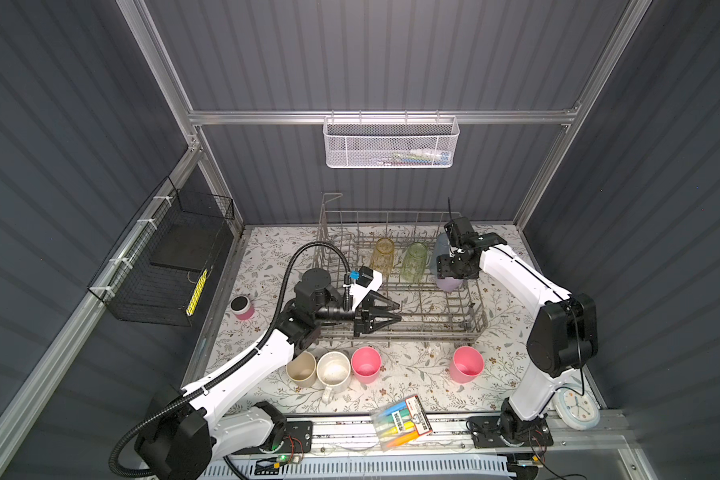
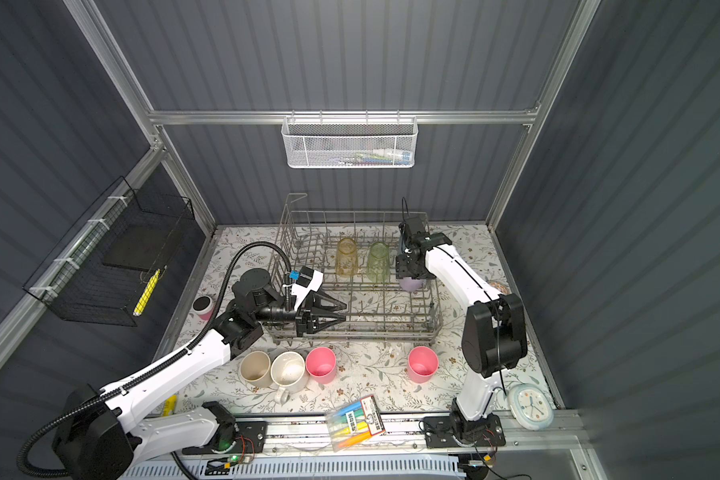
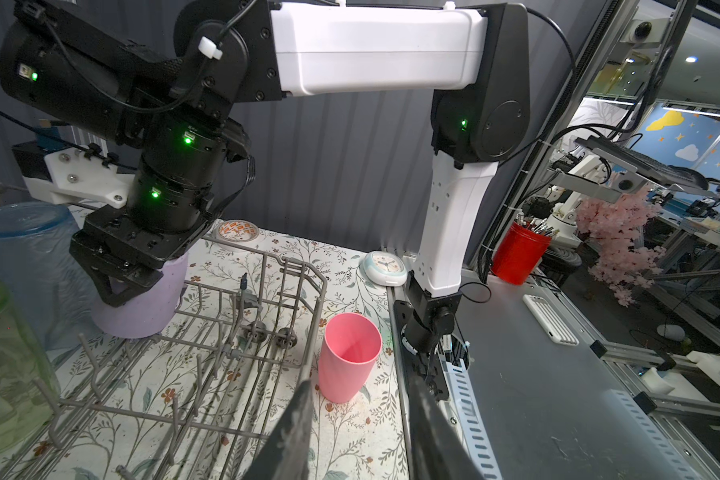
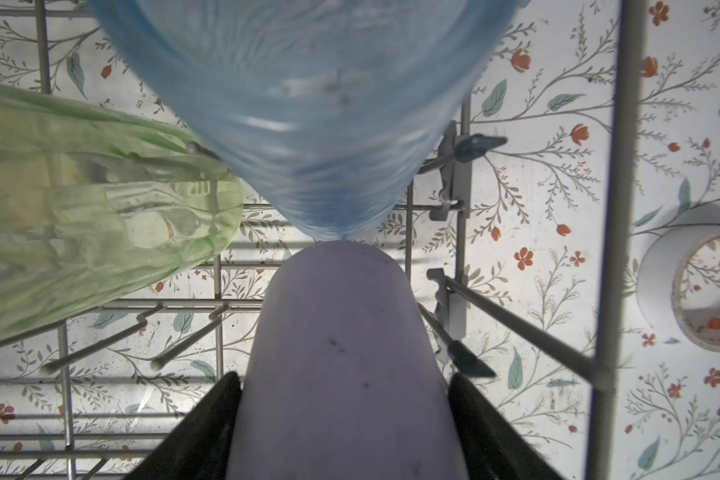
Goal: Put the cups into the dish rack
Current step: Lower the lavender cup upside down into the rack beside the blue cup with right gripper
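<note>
In both top views the grey wire dish rack [image 1: 433,328] [image 2: 383,332] holds an amber glass [image 1: 382,255] and a green glass [image 1: 414,262], both upside down. A clear-blue tumbler [image 4: 308,104] stands at its back right. My right gripper [image 4: 344,376] is shut on the inverted lilac cup [image 1: 447,284] [image 3: 142,307], which rests among the tines beside the blue tumbler. My left gripper [image 1: 399,311] [image 3: 360,386] hovers open and empty over the rack's front left. In front of the rack stand a beige tumbler [image 1: 301,368], a cream mug [image 1: 333,372] and two pink cups [image 1: 366,365] [image 1: 467,365].
A short pink pot with a black top [image 1: 242,307] sits left of the rack. A marker pack [image 1: 402,422] and a small clock [image 1: 576,409] lie at the front edge. A tape roll [image 4: 699,286] lies right of the rack. A white mesh basket [image 1: 391,143] and a black wire basket [image 1: 163,266] hang on the walls.
</note>
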You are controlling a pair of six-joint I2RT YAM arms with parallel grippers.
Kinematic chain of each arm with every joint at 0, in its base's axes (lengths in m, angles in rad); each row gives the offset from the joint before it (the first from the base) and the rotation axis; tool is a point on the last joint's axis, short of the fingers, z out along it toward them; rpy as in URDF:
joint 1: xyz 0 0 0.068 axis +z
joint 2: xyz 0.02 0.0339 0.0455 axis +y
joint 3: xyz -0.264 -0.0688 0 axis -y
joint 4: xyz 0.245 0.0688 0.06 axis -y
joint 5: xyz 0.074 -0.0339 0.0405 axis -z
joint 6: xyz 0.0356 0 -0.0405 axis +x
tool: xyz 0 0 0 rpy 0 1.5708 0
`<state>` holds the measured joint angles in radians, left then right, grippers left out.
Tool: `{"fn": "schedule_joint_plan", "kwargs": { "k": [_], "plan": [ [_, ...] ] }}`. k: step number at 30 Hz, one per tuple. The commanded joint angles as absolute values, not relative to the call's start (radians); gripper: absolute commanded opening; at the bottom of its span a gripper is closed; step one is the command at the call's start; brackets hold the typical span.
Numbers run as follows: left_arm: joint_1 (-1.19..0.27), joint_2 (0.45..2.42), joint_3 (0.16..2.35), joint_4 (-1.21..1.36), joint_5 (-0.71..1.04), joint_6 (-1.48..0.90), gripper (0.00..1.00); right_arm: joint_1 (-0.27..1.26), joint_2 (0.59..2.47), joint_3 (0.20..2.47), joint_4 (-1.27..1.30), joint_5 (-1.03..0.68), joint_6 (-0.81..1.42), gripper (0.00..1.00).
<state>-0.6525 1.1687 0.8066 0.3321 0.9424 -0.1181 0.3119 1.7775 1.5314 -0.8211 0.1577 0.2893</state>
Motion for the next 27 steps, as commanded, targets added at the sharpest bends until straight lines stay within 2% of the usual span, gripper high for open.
{"fn": "schedule_joint_plan", "kwargs": {
  "k": [1, 27],
  "plan": [
    [-0.646, 1.143, 0.795, 0.324, 0.952, -0.097, 0.38, 0.309, 1.794, 1.518, -0.808, 0.165, 0.305, 0.73],
    [-0.647, 1.148, 0.798, 0.324, 0.954, -0.094, 0.38, 0.309, 1.799, 1.493, -0.780, 0.153, 0.314, 0.85]
  ]
}}
